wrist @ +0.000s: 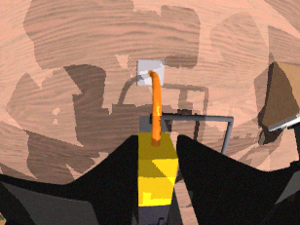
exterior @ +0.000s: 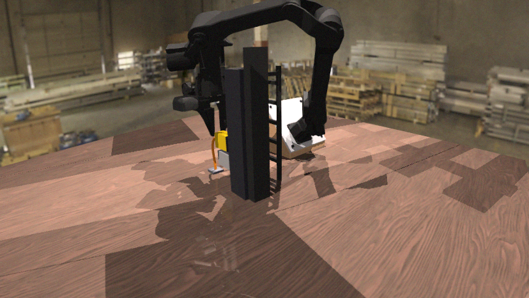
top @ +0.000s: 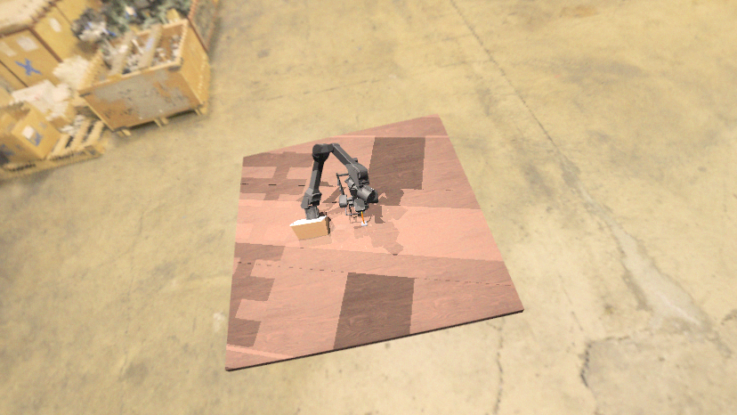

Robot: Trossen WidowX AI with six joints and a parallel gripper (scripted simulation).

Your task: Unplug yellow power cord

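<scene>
The yellow plug point(exterior: 220, 141) point(wrist: 155, 191) sits against the side of the dark upright power strip point(exterior: 236, 110) point(wrist: 154, 216); no gap shows between them. My gripper point(exterior: 218, 132) point(wrist: 157, 141) is over the yellow plug but not shut on it, one black finger on each side. The orange cord point(top: 362, 217) point(exterior: 213, 152) point(wrist: 157, 103) runs from the plug down to a small white plate point(exterior: 215, 170) point(wrist: 159, 65) on the table. The plug's contacts and the sockets are hidden.
A grey block point(exterior: 223, 158) point(wrist: 146, 124) is just below the plug. A black post point(exterior: 259, 125) stands against the strip, with a thin black rack point(exterior: 278, 129) point(wrist: 230, 135) beside it. The arm's tan base block point(top: 311, 230) point(wrist: 288, 92) is to one side.
</scene>
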